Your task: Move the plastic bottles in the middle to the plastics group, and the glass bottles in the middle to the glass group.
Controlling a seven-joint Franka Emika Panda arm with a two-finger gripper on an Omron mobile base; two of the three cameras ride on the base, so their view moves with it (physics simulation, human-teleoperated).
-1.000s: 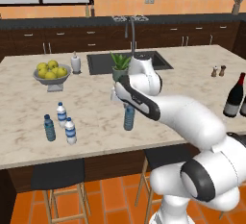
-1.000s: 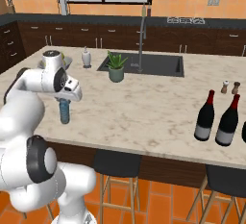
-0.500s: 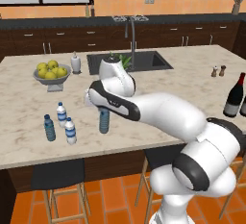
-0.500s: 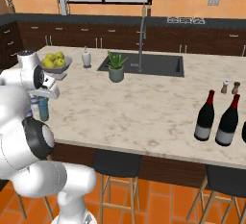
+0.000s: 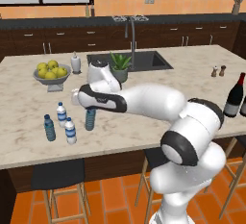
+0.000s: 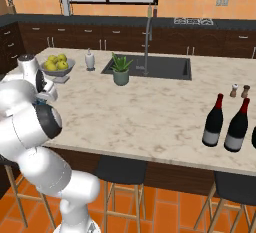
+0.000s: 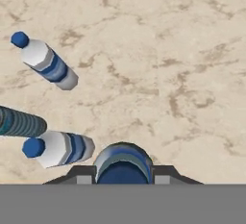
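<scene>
A blue-tinted bottle (image 5: 90,119) is gripped upright at its cap by the end effector (image 5: 89,106), near the bench's (image 5: 144,127) front-left edge. It is seen just beside the plastics group (image 5: 61,124). Three glass bottles (image 6: 226,123) are seen at the bench's front-right edge.

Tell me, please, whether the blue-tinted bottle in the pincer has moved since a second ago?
Yes. In the left base view the blue-tinted bottle, held in the pincer, has travelled leftward away from the potted plant, ending beside the plastics group.
</scene>
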